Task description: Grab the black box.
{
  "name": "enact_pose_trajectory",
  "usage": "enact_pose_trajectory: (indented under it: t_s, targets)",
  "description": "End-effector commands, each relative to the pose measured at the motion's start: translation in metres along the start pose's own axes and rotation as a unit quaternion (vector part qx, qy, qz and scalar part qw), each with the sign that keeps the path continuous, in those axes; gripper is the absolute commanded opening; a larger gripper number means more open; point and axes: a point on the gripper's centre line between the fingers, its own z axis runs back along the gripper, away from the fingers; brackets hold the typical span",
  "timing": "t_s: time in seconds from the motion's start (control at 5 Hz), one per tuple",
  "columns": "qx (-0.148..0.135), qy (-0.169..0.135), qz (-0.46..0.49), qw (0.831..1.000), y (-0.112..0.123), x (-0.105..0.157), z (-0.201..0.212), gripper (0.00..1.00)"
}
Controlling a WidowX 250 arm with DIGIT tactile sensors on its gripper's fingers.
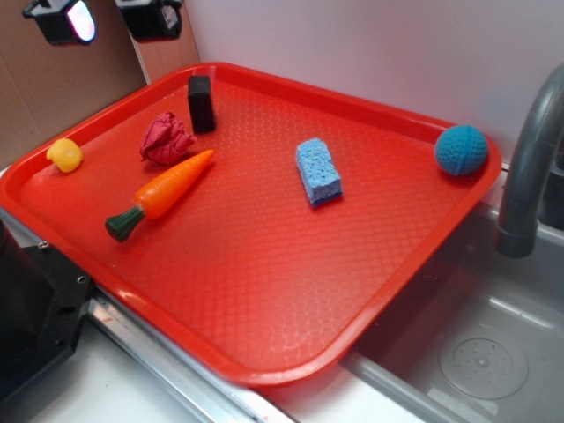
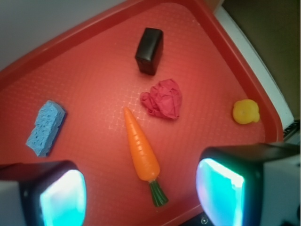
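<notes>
The black box [image 1: 201, 103] stands upright near the far left rim of the red tray [image 1: 264, 291]. It also shows in the wrist view [image 2: 149, 50], at the top centre. My gripper [image 1: 110, 19] hangs high above the tray's far left corner, well above and to the left of the box. In the wrist view the gripper [image 2: 141, 193] is open and empty, its two glowing pads [image 2: 219, 190] wide apart at the bottom of the frame, with the carrot between them far below.
On the tray lie a crumpled red cloth [image 1: 166, 139], an orange toy carrot [image 1: 163, 194], a yellow toy [image 1: 65, 155], a blue sponge [image 1: 318, 170] and a blue ball [image 1: 461, 150]. A grey faucet [image 1: 529, 167] and a sink [image 1: 476, 344] are to the right.
</notes>
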Motion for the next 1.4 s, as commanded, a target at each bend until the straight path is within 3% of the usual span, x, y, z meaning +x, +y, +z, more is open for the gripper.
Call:
enact_pose_trajectory:
  t_s: [0.0,0.2,0.4,0.6,0.8,1.2]
  targets:
    - [-0.004,-0.012,0.006,1.000,0.004,0.008,0.007,1.00]
    - [0.041,-0.030,0.089,0.995,0.012,0.033,-0.024,1.00]
    - [0.047,-0.068,0.133,0.988,0.007,0.075,-0.068,1.00]
    - [0.025,-0.120,0.152,0.981,0.017,0.088,-0.086,1.00]
    - [0.028,-0.095,0.182,0.978,0.031,0.106,-0.114,1.00]
    - [0.058,-0.048,0.171,0.982,0.027,0.130,-0.155,1.00]
